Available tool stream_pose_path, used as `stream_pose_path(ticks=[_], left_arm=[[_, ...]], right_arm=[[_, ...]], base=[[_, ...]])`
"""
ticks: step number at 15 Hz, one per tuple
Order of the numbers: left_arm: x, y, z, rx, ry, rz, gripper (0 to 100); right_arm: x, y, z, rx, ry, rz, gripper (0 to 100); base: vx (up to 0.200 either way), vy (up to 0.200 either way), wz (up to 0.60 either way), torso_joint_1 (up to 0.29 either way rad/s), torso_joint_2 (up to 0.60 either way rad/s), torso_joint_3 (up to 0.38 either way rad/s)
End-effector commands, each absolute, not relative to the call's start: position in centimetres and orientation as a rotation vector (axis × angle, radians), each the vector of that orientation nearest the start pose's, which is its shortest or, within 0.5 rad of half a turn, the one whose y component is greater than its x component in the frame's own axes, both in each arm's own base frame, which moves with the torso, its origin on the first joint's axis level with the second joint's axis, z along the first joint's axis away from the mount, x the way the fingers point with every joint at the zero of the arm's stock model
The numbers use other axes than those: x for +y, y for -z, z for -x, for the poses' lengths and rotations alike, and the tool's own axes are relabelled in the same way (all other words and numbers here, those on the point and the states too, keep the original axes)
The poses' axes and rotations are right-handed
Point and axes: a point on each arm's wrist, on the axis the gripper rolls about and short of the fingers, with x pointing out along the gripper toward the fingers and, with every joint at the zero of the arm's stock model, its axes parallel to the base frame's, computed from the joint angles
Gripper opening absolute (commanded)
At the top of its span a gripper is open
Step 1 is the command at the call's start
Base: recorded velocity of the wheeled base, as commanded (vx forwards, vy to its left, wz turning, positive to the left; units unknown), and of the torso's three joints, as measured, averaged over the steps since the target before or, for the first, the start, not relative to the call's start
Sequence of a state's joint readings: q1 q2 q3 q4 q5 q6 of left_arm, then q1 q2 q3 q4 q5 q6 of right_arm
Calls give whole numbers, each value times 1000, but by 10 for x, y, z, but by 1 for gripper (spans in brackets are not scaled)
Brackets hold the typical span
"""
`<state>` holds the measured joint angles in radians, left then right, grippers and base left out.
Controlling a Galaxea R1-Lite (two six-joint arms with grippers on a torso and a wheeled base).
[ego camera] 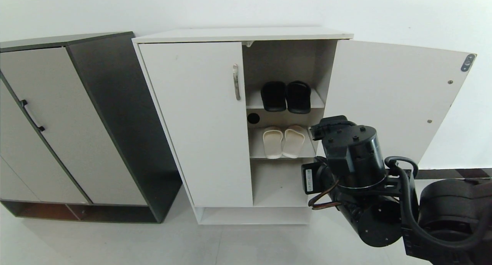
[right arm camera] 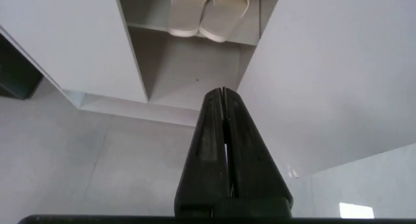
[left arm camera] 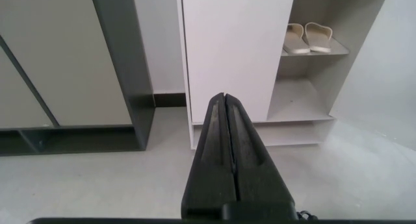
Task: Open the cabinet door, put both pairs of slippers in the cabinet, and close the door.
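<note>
- Pale floor and a white wall frame two cabinets: one white cabinet, with one grey cabinet at its 9 o'clock.
- The white cabinet has two doors. The left door, with one silver handle, is shut; the right door stands wide at 3 o'clock.
- Two pairs of slippers sit inside: black slippers on the upper shelf, and cream slippers on the shelf at their 6 o'clock, each pair side by side.
- The left gripper and right gripper each have their fingers pressed together, holding nothing.
</note>
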<state>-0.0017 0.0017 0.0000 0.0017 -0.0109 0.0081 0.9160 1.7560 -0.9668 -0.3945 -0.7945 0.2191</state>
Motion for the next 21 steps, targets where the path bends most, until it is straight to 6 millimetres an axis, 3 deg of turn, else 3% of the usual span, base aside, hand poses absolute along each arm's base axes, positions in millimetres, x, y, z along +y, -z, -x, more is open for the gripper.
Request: stream_pose_path(ticks=[1, 8, 12, 21], left_arm=[[0, -75, 23, 3, 12, -8, 0], [0, -75, 23, 3, 12, -8, 0], [0, -75, 23, 3, 12, -8, 0], [0, -75, 23, 3, 12, -8, 0]], right_arm=[[244, -185, -207, 275, -91, 89, 0], [249, -191, -210, 196, -142, -8, 0], [247, -187, -209, 185, -153, 29, 0], [247, -187, -210, 188, -150, 31, 0]], base=[[0, 0, 0, 0, 0, 0], [0, 0, 0, 0, 0, 0], [0, 0, 0, 0, 0, 0], [0, 0, 0, 44, -364, -321]])
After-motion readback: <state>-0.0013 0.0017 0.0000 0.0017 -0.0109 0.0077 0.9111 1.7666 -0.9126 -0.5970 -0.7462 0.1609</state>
